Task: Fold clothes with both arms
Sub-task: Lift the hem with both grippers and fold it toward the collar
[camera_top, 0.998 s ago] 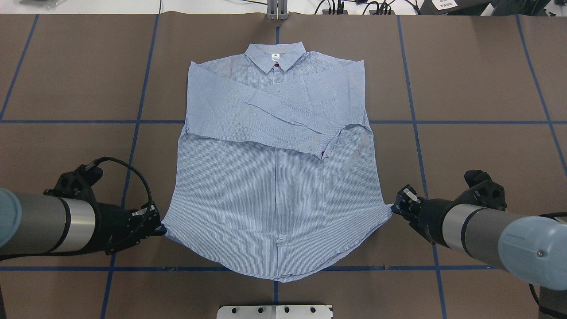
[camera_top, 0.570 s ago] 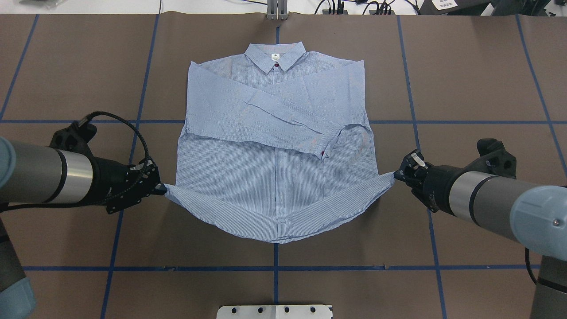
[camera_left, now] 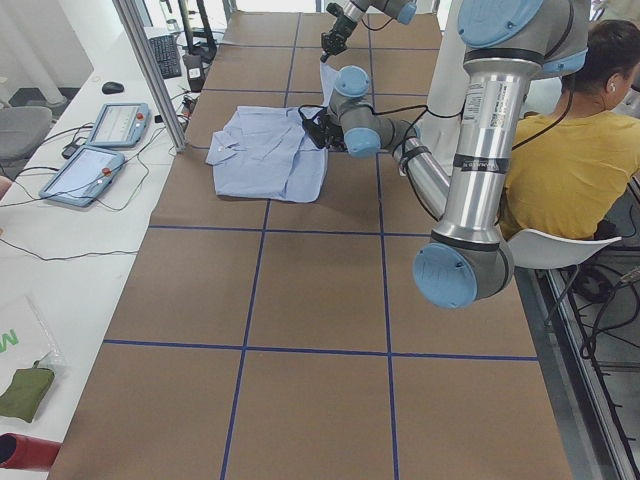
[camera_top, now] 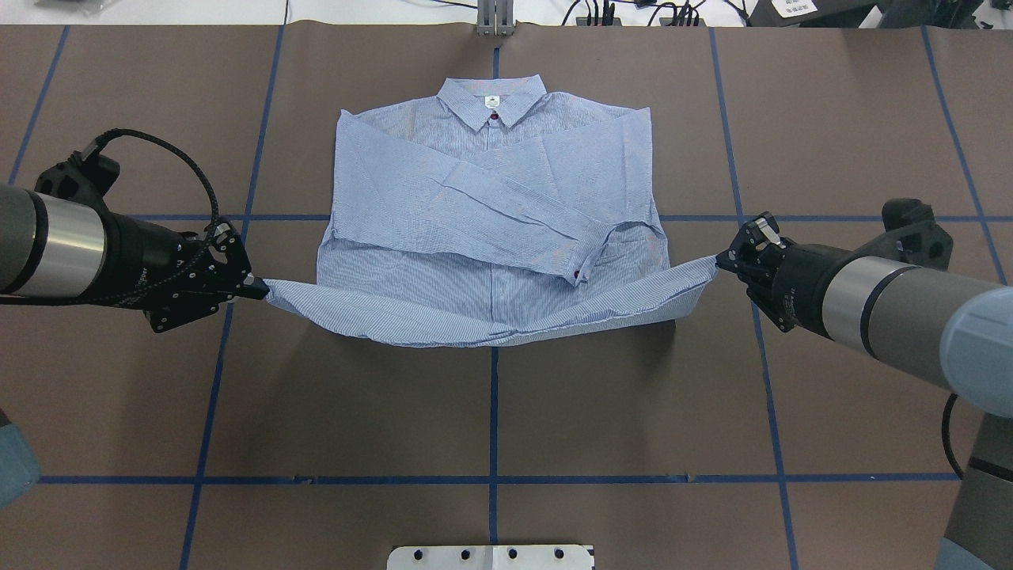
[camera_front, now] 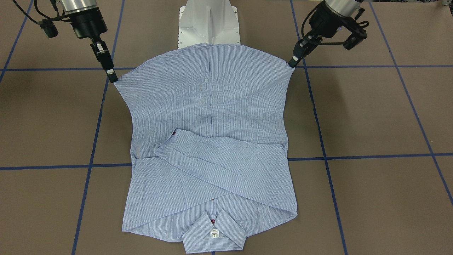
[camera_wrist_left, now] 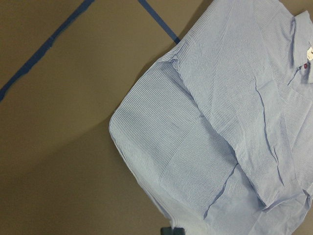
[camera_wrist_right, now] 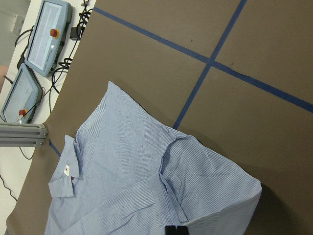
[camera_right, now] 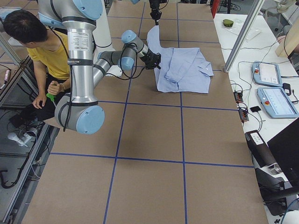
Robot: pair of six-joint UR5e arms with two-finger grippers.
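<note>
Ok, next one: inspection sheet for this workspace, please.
Surface: blue-gridded brown table cover.
Job's things: shirt, sleeves folded across chest, collar away from robot, hem held up at both corners.
Clutter: nothing seen on the cover.
Grippers: left gripper and right gripper each shut on a hem corner.
Cables: black cable looping above left arm.
Surroundings: operator in yellow beside robot base; teach pendants on side bench.
</note>
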